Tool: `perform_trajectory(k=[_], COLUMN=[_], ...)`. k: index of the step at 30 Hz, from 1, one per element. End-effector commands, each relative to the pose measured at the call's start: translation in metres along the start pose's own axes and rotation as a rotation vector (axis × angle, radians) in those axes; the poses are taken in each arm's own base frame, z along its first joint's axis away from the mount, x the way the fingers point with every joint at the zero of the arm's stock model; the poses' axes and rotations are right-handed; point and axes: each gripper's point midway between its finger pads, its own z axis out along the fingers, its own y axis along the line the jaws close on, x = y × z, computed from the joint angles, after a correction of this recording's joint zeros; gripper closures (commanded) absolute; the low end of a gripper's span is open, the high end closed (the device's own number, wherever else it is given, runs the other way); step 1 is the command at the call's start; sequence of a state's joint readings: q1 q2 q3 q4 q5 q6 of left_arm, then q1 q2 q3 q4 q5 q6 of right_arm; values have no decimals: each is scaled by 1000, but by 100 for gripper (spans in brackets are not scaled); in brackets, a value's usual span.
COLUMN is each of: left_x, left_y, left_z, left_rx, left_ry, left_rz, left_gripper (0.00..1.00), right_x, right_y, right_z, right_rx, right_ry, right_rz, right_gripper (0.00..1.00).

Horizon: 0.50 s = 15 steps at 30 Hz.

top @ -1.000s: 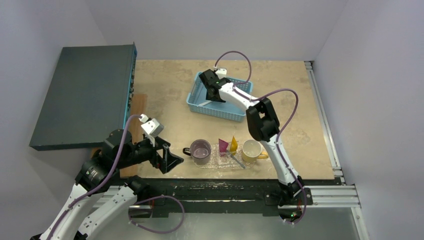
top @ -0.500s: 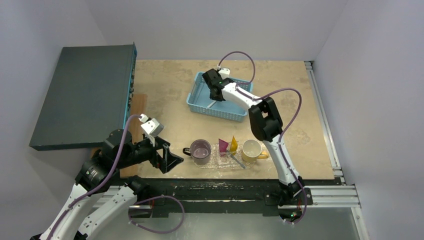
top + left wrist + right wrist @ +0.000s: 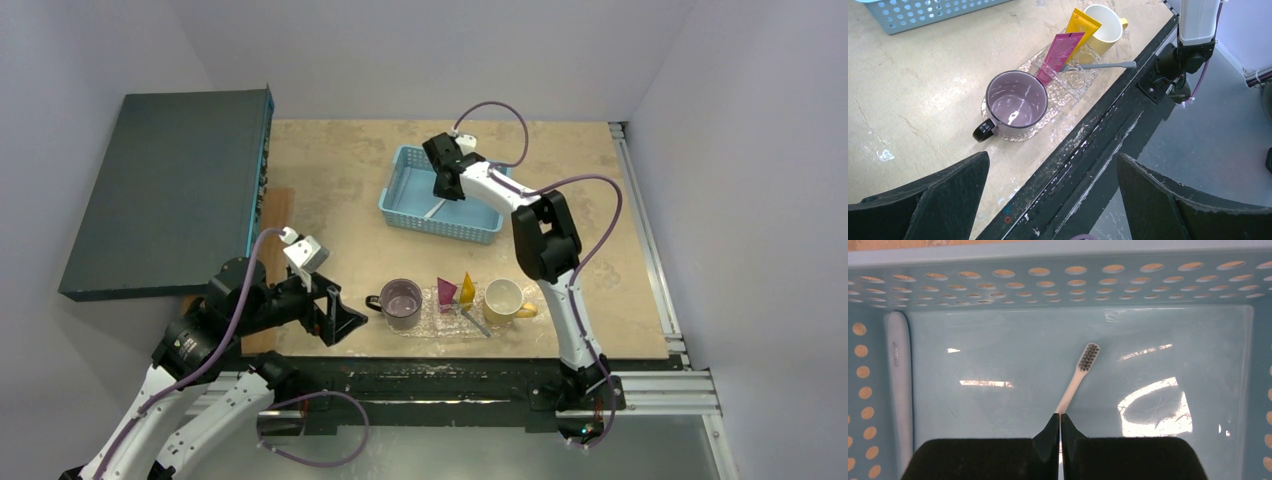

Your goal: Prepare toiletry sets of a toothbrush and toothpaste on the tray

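Note:
Inside the light-blue basket (image 3: 998, 275), my right gripper (image 3: 1060, 416) is shut, holding nothing, over the handle of a pale toothbrush (image 3: 1077, 377), whose dark bristle head points away over the basket floor. The top view shows this gripper (image 3: 446, 186) over the basket (image 3: 400, 205). The clear crinkled tray (image 3: 1079, 80) near the front edge carries a pink tube (image 3: 1060, 51), a yellow-orange tube (image 3: 1081, 26) and a grey toothbrush (image 3: 1105, 65). My left gripper (image 3: 1053, 157) hovers open over the table's front edge, holding nothing.
A purple mug (image 3: 1015, 102) stands on the tray's left end and a yellow mug (image 3: 1105, 27) at its right end. A pale long object (image 3: 898, 380) lies along the basket's left wall. A dark grey box (image 3: 165, 190) sits at the table's left.
My right gripper has closed over the toothbrush handle and shifted a little to the right inside the basket. The left arm has not moved.

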<state>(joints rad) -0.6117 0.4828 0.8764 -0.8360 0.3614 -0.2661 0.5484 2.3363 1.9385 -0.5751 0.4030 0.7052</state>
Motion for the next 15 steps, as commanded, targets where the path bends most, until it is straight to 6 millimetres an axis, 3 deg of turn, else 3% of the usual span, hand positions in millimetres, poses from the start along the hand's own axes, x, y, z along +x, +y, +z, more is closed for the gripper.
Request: perform_trajectory(k=[1, 5, 9, 15], left_x=[-2, -2, -2, -2], left_y=[2, 3, 2, 2], left_z=[2, 2, 2, 2], left_rx=[-8, -10, -9, -8], left_ry=[-7, -8, -8, -10], left_rz=[12, 12, 13, 15], left_gripper=[2, 2, 2, 2], right_x=[-27, -30, -30, -28], right_y=[2, -2, 1, 6], right_z=[-24, -26, -32, -40], right_rx=[-25, -11, -40, -78], right_ry=[-62, -72, -71, -54], right_rz=[-5, -23, -5, 49], right_gripper=[100, 100, 73, 59])
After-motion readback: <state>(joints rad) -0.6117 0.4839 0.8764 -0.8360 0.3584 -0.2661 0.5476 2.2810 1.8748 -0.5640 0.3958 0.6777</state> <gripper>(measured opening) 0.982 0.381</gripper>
